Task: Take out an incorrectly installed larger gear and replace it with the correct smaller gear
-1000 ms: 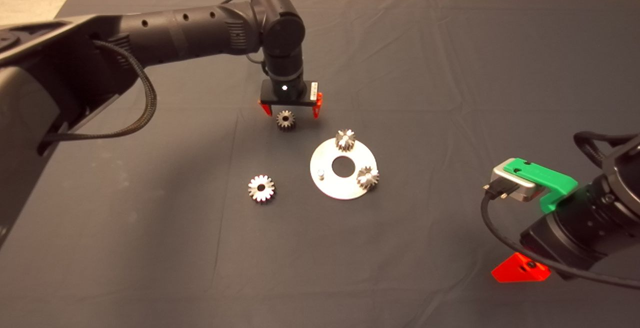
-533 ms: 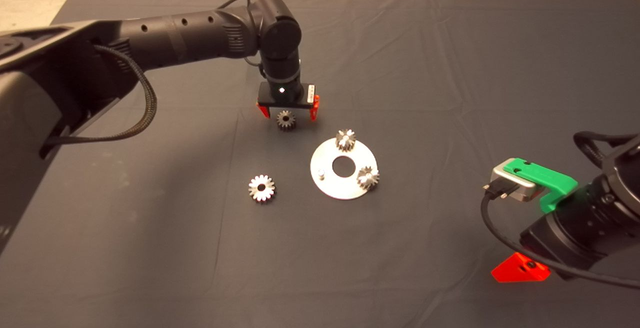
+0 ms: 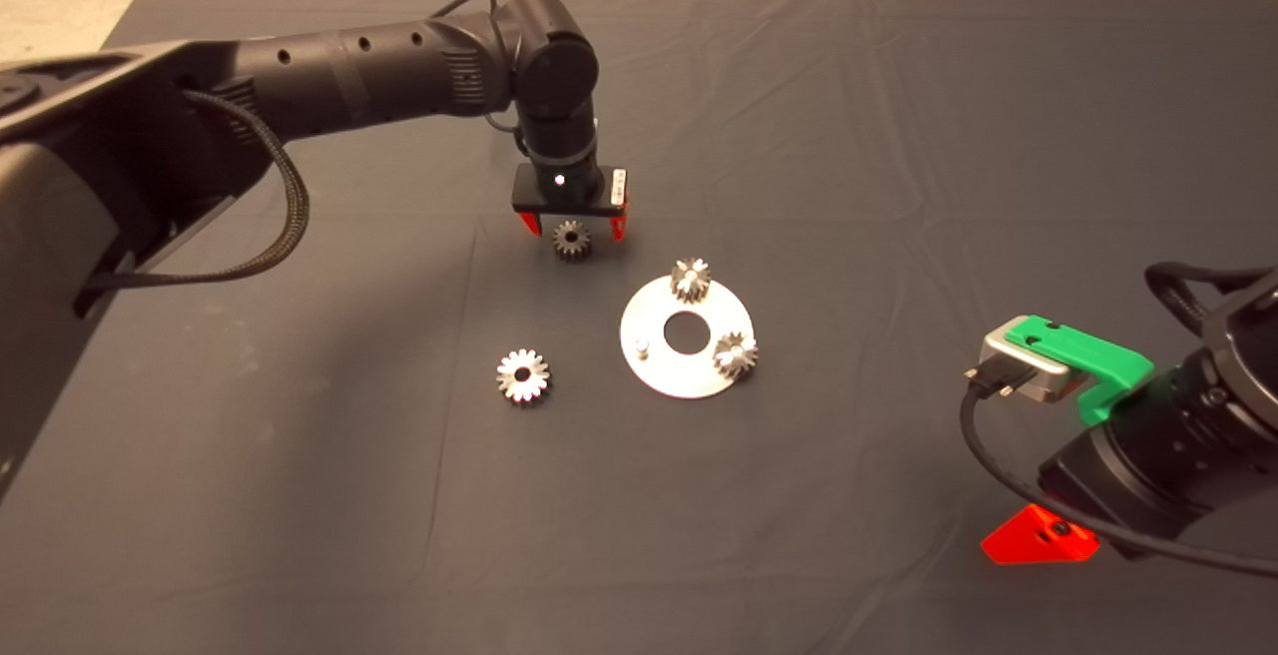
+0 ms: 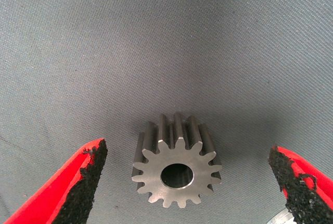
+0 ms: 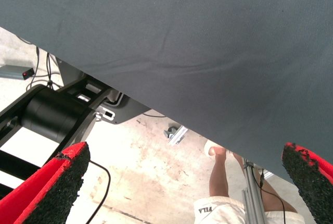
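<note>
The smaller gear point(image 3: 571, 240), dull dark grey, stands on the mat behind the round silver plate point(image 3: 659, 365). My left gripper point(image 3: 571, 227) is right over it, open, with one red finger on each side. In the left wrist view the gear point(image 4: 177, 169) sits between the two pads point(image 4: 86, 177), not touched by them. The larger gear point(image 3: 522, 376), shiny and star-like, lies on the mat left of the plate. The plate carries two gears point(image 3: 690, 281) point(image 3: 734, 354) and a bare peg point(image 3: 642, 345). My right gripper point(image 5: 182, 156) is parked at the lower right, open and empty.
The plate has a round centre hole point(image 3: 685, 334). The right arm with its green wrist part point(image 3: 1073, 355) takes up the lower right corner. The right wrist view shows the mat's edge point(image 5: 156, 83), floor beyond it and a person's leg point(image 5: 221, 174).
My left gripper has come down a little around the smaller gear and its fingers stand somewhat closer together. The gears, the plate and the right arm have not moved.
</note>
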Controlling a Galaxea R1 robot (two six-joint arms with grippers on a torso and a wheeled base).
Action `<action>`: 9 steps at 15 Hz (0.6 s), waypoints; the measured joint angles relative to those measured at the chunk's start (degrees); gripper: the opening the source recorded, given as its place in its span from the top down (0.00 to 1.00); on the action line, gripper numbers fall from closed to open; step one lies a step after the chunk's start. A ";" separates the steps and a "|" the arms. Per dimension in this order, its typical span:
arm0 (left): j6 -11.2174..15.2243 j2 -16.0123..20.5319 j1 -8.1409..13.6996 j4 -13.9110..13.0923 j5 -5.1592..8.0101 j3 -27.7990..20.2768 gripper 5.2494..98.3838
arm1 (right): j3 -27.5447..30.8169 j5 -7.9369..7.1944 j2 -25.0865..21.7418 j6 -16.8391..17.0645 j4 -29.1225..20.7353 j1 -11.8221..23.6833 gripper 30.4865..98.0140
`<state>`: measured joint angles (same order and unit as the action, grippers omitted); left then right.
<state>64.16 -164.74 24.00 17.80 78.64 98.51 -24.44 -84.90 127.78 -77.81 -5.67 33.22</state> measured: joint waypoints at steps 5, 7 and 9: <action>0.00 0.00 0.00 0.02 0.05 -0.02 0.25 | 0.00 0.00 0.00 0.00 0.00 -0.01 0.00; 0.00 0.16 0.00 0.00 0.05 -0.04 0.25 | 0.00 0.00 0.00 0.00 0.00 -0.01 0.00; 0.00 0.15 0.00 0.00 0.05 -0.04 0.25 | 0.00 0.00 0.02 0.00 0.00 0.01 0.00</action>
<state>64.16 -164.59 24.00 17.80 78.69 98.48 -24.44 -84.90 127.81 -77.81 -5.67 33.23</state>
